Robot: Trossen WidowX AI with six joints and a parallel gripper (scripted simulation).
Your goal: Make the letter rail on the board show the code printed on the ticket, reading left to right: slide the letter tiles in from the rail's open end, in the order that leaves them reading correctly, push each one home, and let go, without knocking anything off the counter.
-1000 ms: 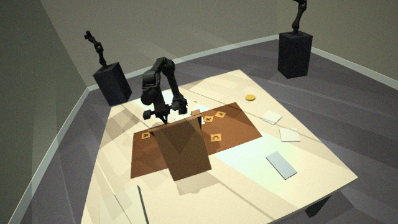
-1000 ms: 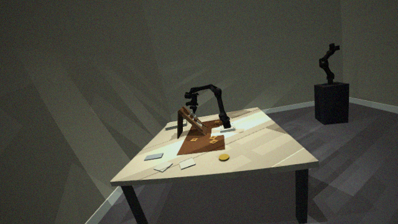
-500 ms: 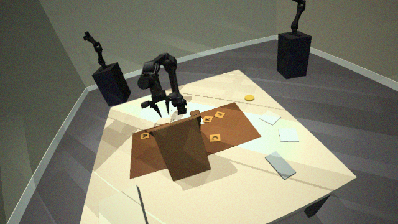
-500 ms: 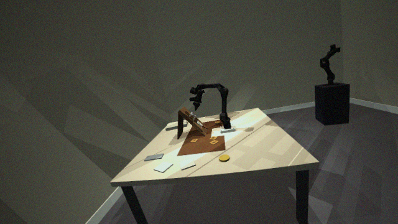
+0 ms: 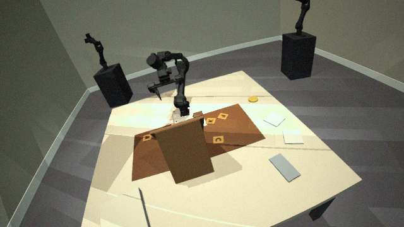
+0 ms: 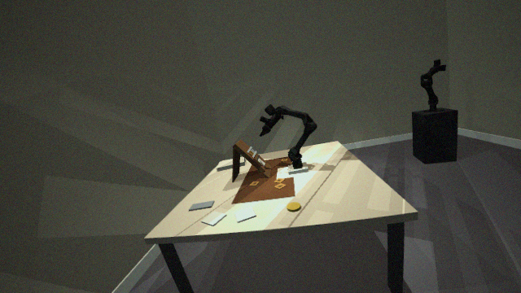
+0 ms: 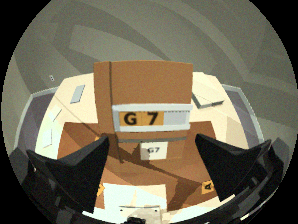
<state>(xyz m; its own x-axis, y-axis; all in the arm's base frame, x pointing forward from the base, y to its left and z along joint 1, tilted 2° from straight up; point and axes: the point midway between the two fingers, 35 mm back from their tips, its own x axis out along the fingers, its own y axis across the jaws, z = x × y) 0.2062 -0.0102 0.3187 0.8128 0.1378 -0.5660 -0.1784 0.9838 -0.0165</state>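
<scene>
Tiles G and 7 sit side by side in the letter rail [image 7: 150, 119], a pale strip running across the face of the slanted brown board [image 7: 143, 83], and below it a small white ticket [image 7: 153, 151] reads G7. The gripper [image 7: 152, 156] hangs above and in front of the board with its jaws spread wide and nothing between them, so by my reading a tile is home and released, and the step in hand is the final retreat, the code being complete.

The code needs no more letters, going by the ticket. If it did, the next move would call for a swing down to the loose tiles on the brown mat [image 5: 246, 126]: one marked K [image 5: 211, 120], one beside it [image 5: 223, 116], one marked C [image 5: 218, 139], and one on the far side of the board [image 5: 147, 137]. Each would want a pinch by the edges and a feed from the rail's open end.

All tiles are thin, flat orange squares with dark glyphs, likely slippery to lift off a flat sheet. The board is a plain matte slab propped at a slope. Elsewhere on the pale tabletop [image 5: 315, 189] lie a yellow disc [image 5: 252, 99], two white cards [image 5: 274, 119] [image 5: 292, 137] and a grey plate [image 5: 284, 167], all low and easy to nudge
</scene>
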